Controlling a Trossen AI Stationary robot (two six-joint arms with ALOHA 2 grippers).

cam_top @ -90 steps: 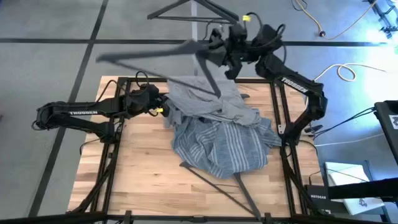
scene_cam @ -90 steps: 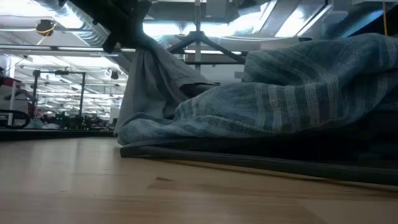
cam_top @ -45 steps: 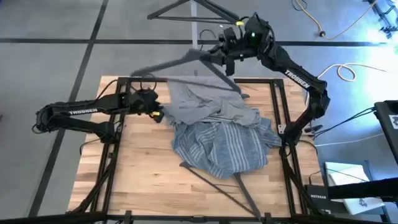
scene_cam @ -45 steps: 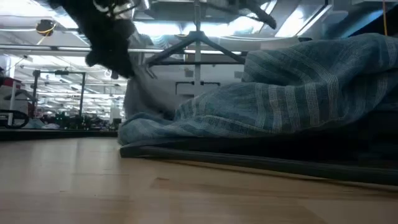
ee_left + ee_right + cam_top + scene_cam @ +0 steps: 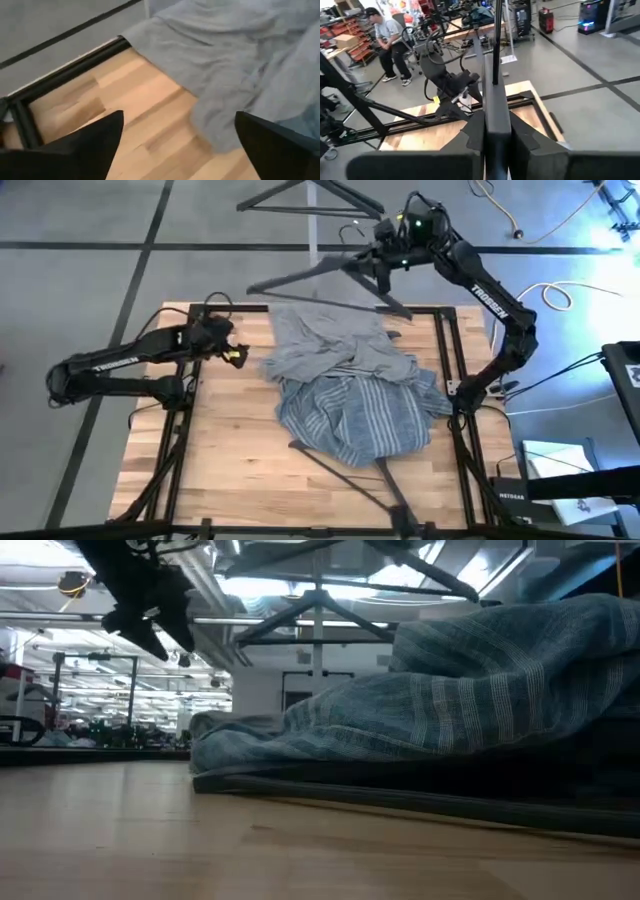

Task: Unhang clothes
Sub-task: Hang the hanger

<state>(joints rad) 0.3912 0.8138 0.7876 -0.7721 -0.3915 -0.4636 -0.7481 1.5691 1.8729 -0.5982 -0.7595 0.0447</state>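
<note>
The clothes lie in a heap on the wooden table. The grey T-shirt [image 5: 330, 345] [image 5: 225, 50] is spread at the far side. The blue-grey striped shirt [image 5: 355, 415] [image 5: 480, 690] is nearer and overlaps it. My left gripper [image 5: 235, 352] [image 5: 175, 150] hangs open just left of the T-shirt's edge, above the wood [image 5: 150, 615], with nothing between its fingers. My right gripper [image 5: 385, 265] is beyond the table's far edge, shut on a thin dark hanger [image 5: 320, 280] that is free of the shirts. My right gripper pinches a flat dark part of the hanger [image 5: 496, 107] between its two fingers, near the top where the arms meet. A thin rod [image 5: 495, 40] runs on past the fingers. The hanger is lifted clear and lies roughly level over the table's far edge.
A second dark hanger [image 5: 345, 475] sticks out from under the striped shirt toward the near edge. A third one [image 5: 310, 195] hangs from a stand behind the table. A black frame [image 5: 445, 360] borders the table. A seated person [image 5: 385, 40] shows in the room beyond.
My left gripper has opened, let go of the grey T-shirt and drawn back up and toward the table's left edge. The T-shirt's raised part has dropped onto the table. My right gripper has moved the hanger to the right, and the hanger has swung round.
</note>
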